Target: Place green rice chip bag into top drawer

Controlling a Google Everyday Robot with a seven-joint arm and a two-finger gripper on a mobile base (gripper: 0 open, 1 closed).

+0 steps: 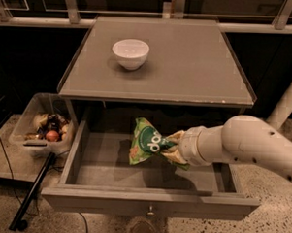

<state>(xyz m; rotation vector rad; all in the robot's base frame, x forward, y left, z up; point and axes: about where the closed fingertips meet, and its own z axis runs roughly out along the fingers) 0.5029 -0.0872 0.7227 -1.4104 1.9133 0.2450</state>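
The green rice chip bag hangs in the air over the middle of the open top drawer, its round dark logo facing me. My gripper comes in from the right on a thick white arm and is shut on the bag's right end. The bag sits above the drawer floor, just below the table's front edge. The drawer's front panel carries a small metal knob. The fingers are mostly visible.
A white bowl stands on the grey tabletop at the back left. A clear plastic bin of small items sits on the floor left of the drawer. A black pole leans by the drawer's left front corner.
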